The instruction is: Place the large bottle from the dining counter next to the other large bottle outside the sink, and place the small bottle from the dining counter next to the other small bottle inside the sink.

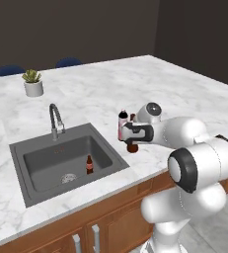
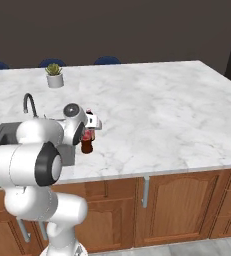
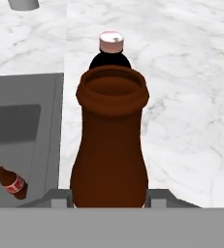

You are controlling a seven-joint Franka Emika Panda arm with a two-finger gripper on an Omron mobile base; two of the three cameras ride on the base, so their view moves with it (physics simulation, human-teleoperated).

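Observation:
My gripper [image 1: 131,134] [image 2: 88,131] is shut on the large bottle [image 1: 132,147] [image 2: 87,145], a dark-brown glass bottle held upright low over the marble dining counter [image 1: 184,99], just right of the sink [image 1: 41,163]. In the hand view I look down its open neck [image 3: 111,145], which rises above my fingertips [image 3: 60,199]. Close behind it stands the other large bottle [image 1: 122,123] [image 3: 111,42], pink-labelled. I cannot tell whether the two touch. The other small bottle [image 1: 89,164] [image 3: 10,183] stands in the sink basin near the drain.
A curved chrome tap [image 1: 55,118] [image 2: 29,104] rises behind the sink. A potted plant [image 1: 33,83] [image 2: 54,75] sits at the counter's far side, with blue chairs [image 1: 68,62] beyond. The counter's front edge runs just below the sink, above wooden cabinets [image 2: 152,200].

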